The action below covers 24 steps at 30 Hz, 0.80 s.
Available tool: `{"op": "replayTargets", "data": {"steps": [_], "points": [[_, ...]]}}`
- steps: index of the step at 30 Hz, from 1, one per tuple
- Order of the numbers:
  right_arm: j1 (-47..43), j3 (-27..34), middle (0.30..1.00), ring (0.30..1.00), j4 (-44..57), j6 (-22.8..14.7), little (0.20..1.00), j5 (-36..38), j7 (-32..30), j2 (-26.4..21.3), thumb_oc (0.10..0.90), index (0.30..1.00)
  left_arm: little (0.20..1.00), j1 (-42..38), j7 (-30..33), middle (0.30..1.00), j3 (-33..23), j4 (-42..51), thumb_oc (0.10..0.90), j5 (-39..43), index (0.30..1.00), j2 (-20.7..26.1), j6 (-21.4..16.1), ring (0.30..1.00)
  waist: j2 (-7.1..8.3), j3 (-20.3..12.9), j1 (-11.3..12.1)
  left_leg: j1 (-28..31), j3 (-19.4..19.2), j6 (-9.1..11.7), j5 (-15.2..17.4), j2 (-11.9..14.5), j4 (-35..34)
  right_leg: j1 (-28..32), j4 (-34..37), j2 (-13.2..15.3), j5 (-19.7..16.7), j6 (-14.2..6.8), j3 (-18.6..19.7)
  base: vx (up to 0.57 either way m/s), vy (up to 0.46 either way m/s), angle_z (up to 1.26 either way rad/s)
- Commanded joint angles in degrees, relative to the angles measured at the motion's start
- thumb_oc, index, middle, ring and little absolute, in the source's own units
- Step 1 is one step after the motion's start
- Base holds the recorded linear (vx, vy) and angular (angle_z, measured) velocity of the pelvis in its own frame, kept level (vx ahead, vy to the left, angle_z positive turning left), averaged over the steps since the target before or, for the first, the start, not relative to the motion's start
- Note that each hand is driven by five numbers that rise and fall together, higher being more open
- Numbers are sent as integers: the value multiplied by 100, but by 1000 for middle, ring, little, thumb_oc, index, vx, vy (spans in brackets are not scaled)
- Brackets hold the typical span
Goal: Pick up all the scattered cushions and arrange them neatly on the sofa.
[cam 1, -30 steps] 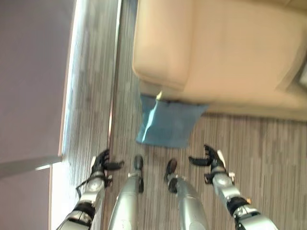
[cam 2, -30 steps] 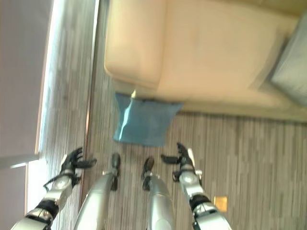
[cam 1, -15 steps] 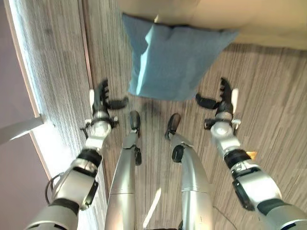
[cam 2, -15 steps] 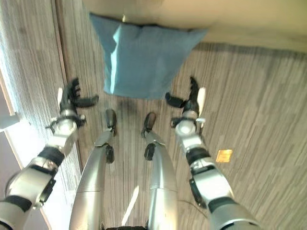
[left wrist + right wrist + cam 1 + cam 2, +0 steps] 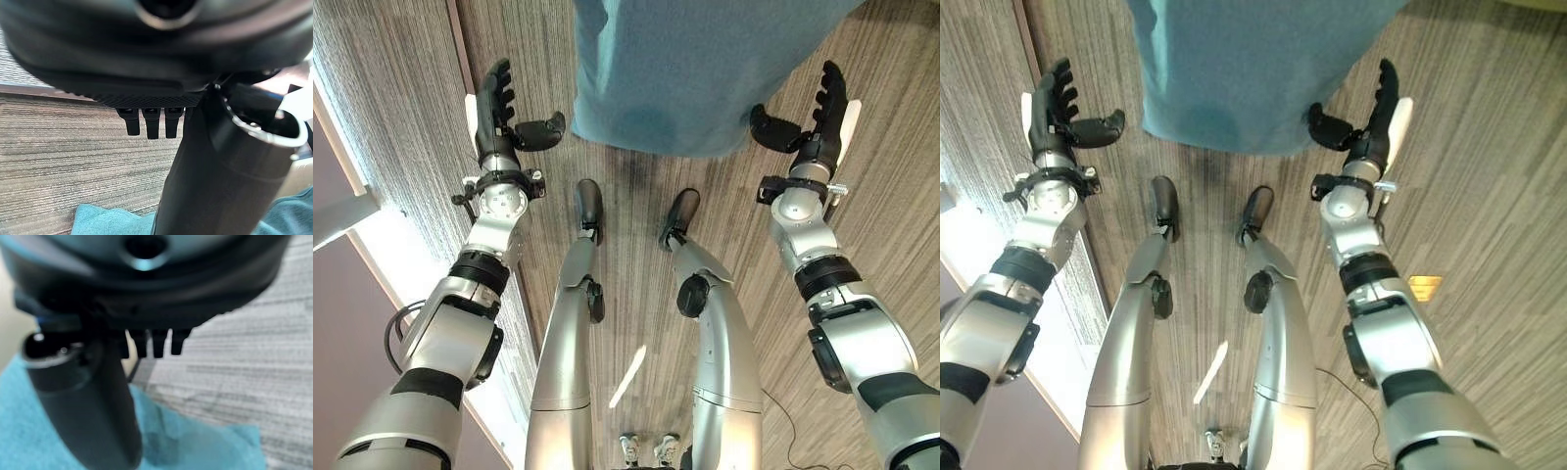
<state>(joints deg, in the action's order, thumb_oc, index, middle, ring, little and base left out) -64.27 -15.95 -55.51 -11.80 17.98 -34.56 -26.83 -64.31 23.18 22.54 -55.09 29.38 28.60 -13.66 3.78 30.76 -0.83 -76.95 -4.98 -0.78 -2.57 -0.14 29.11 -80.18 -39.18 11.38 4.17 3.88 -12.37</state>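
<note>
From the left eye view, the teal cushion (image 5: 690, 69) is lying on the floor between the left hand (image 5: 497, 108) and right hand (image 5: 818, 117), both spread wide, neither touching it. In the right wrist view, the cushion is sitting just past the thumb.

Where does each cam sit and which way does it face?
Left eye: on the head, facing down at the floor; both arms, left hand and right hand flank the teal cushion.
Right eye: same scene, slightly offset.
Left wrist: along its own hand; fingers over carpet, cushion corner below.
Right wrist: along its own hand, thumb over the cushion.
Shared: all four show the cushion.
</note>
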Motion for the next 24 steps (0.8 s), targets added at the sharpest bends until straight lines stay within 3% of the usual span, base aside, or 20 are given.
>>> {"op": "replayTargets", "data": {"steps": [1,15,24], "points": [[414,-480,900,900,191,-324,900,298,167,-335,800,900,900,356,-65,900,-69,246,800,224,900,125,-308,900,-264,-893,-130,-414,367,5,1021,26,704,-110,176,2,238,-731,267,73,-52,2],[-626,-1291,900,900,649,-321,900,150,441,-76,800,900,900,-506,-541,900,494,532,800,626,900,154,-412,900,-196,-1027,-182,-953,482,-7,1073,-40,938,-627,27,-76,274,-746,323,39,0,0],[-1130,-1619,900,900,921,-311,900,-80,544,212,800,900,900,-1354,-563,900,1060,731,800,462,900,-303,-484,900,-162,-1120,-293,-1054,463,-3,1040,-28,834,-736,199,-192,145,-813,372,2,0,-2]]}}
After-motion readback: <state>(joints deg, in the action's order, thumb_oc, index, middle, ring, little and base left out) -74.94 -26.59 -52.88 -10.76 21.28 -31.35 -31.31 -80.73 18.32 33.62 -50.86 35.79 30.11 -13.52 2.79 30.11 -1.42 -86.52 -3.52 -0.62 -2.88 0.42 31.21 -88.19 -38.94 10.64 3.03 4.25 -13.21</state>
